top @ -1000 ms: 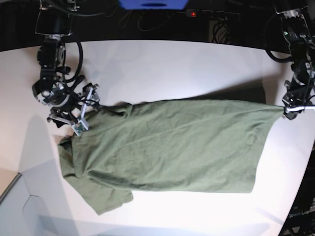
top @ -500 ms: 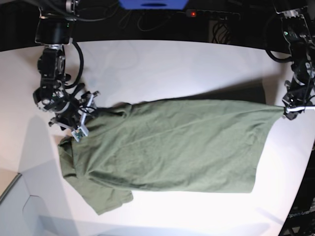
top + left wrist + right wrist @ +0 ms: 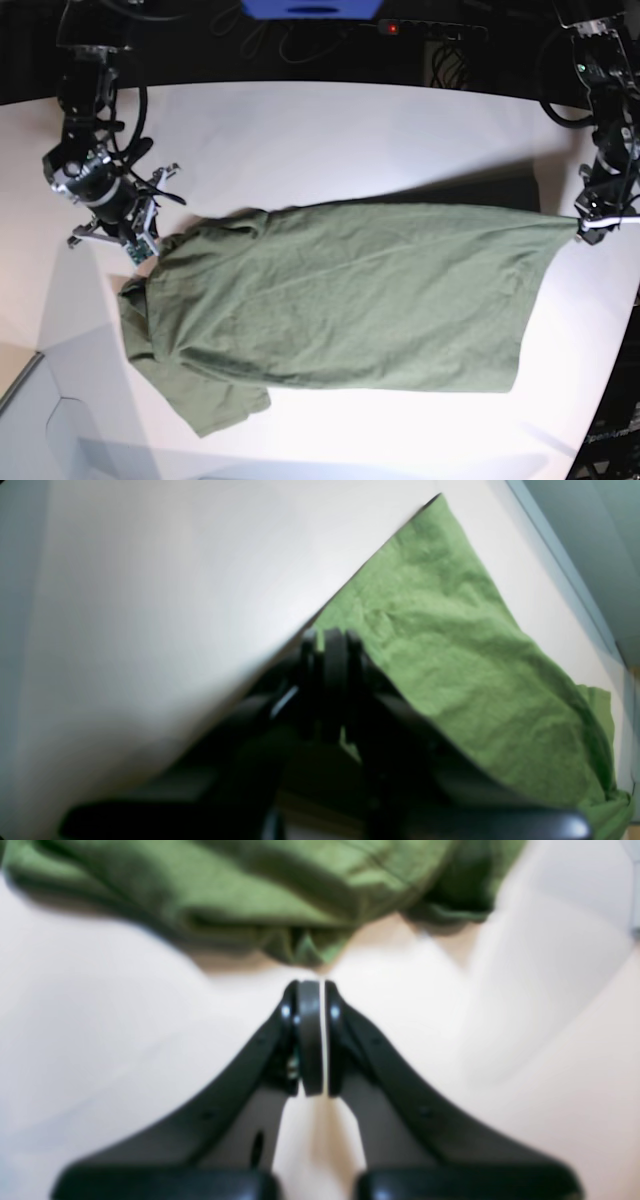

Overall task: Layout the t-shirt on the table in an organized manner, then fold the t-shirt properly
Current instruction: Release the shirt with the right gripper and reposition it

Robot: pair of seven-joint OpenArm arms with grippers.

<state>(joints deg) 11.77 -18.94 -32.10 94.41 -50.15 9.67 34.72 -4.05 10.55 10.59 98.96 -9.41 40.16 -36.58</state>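
Note:
The olive-green t-shirt [image 3: 340,295] lies spread across the white table [image 3: 330,140], its collar end toward the left and one sleeve bunched at the lower left [image 3: 215,400]. At the right edge my left gripper [image 3: 582,226] is shut on the shirt's hem corner and holds it slightly raised. The left wrist view shows the fingers [image 3: 336,650] pinching the cloth [image 3: 450,630]. My right gripper [image 3: 143,247] sits just left of the shoulder. In the right wrist view it [image 3: 312,990] is shut on nothing, the shirt's edge [image 3: 300,895] a little ahead of it.
The table's curved far edge [image 3: 320,84] borders dark surroundings with cables, a blue object [image 3: 310,8] and a red light [image 3: 392,28]. A grey panel [image 3: 30,420] lies at the lower left corner. The left arm [image 3: 605,120] stands along the right edge.
My right gripper has closed from wide open and drawn back to the left, off the shirt's shoulder, with nothing in it. The left gripper and the hem corner have not moved.

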